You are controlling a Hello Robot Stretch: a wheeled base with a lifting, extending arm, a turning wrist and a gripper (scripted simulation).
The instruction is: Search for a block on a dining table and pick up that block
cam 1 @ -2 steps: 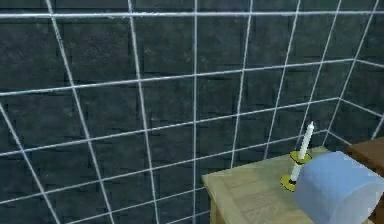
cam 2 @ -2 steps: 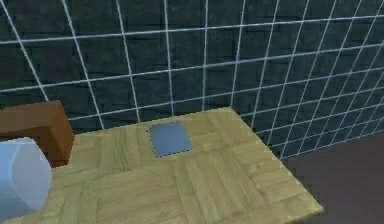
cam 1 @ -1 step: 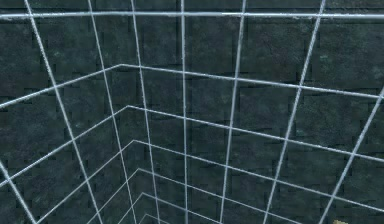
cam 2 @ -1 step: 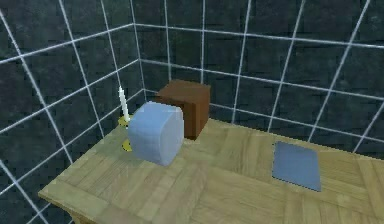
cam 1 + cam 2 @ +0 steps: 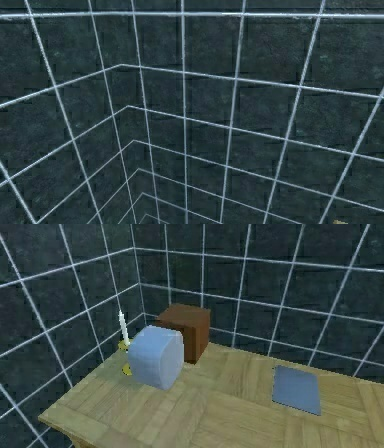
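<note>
Where dark tiled walls (image 5: pixel 250 90) meet, wooden worktop (image 5: pixel 230 409) with pale-blue block (image 5: pixel 157 357), brown box (image 5: pixel 186 328), candle (image 5: pixel 122 327); hand's state untellable.

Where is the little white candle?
The white candle stands on the wooden table at the arm side view's left, by the dark tiled wall, just left of the pale blue cube, with the brown box behind that.
</note>
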